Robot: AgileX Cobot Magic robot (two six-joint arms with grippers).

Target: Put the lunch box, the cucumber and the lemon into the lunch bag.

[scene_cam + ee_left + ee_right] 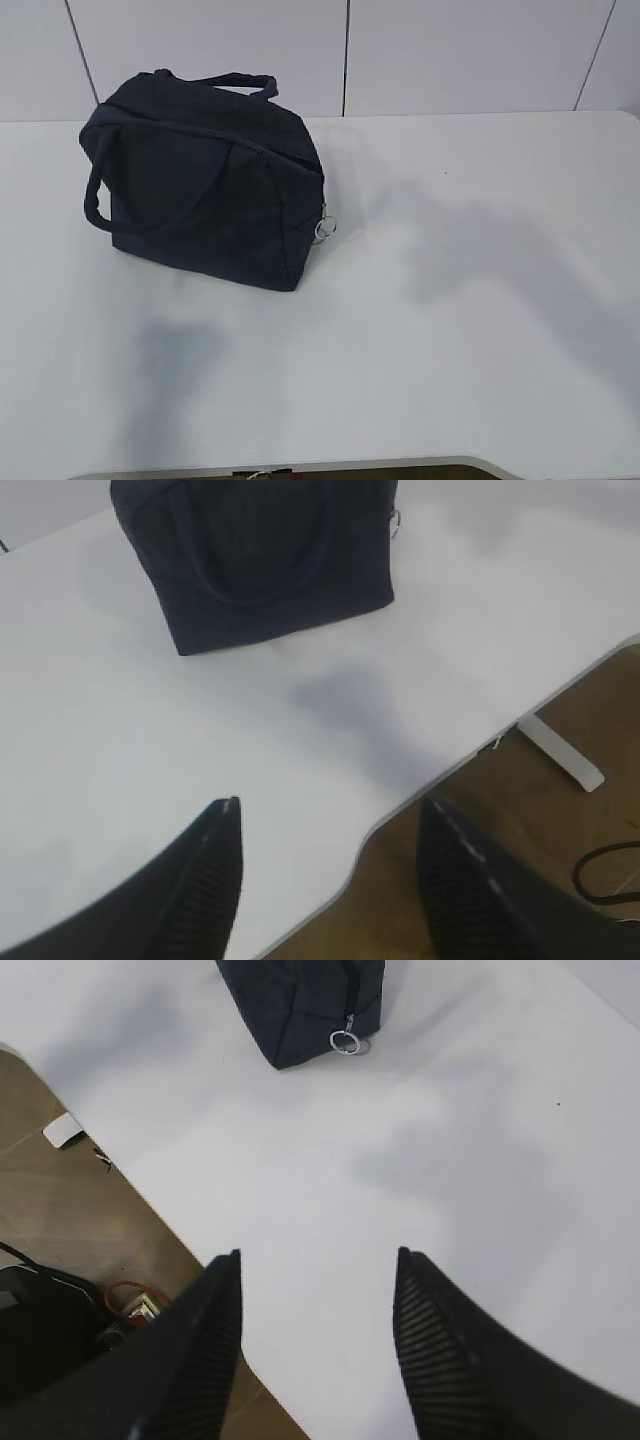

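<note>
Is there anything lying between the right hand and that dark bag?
Nothing: the right wrist view shows only bare white table between the right hand and the lunch bag.

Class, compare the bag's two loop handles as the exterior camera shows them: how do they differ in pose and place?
The near handle droops down the lunch bag's front face and bulges out past its left edge; the far handle arches up above the top, at the back. The near handle shows as a long loop; the far handle only as a short arc. Both are dark navy fabric like the bag.
</note>
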